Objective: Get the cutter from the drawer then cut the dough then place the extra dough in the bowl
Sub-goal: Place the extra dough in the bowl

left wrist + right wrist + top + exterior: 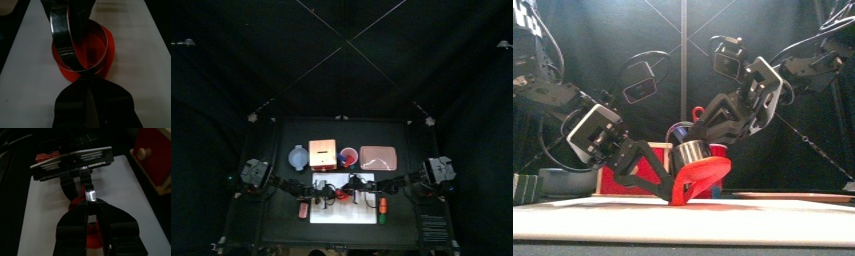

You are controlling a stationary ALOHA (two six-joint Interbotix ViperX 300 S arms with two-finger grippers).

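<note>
A red dough ring (105, 50) rests tilted on the white cutting board (352, 213), and my left gripper (85, 84) is shut on its near edge. The round metal cutter (65, 42) sits inside the ring, tilted. My right gripper (89, 203) is shut on the cutter (91, 193) from the opposite side. In the front view the left gripper (663, 180) comes from the lower left onto the dough (698, 180), and the right gripper (703, 140) holds the cutter (692, 153) just above it. Both grippers meet over the board's back half (337, 189).
Behind the board stand the blue-grey bowl (298, 157), the wooden box (322, 152) with its red drawer front, the red cup (349, 155) and the pink tray (377, 157). Small toys lie at the board's left (303, 210) and right (381, 206) edges.
</note>
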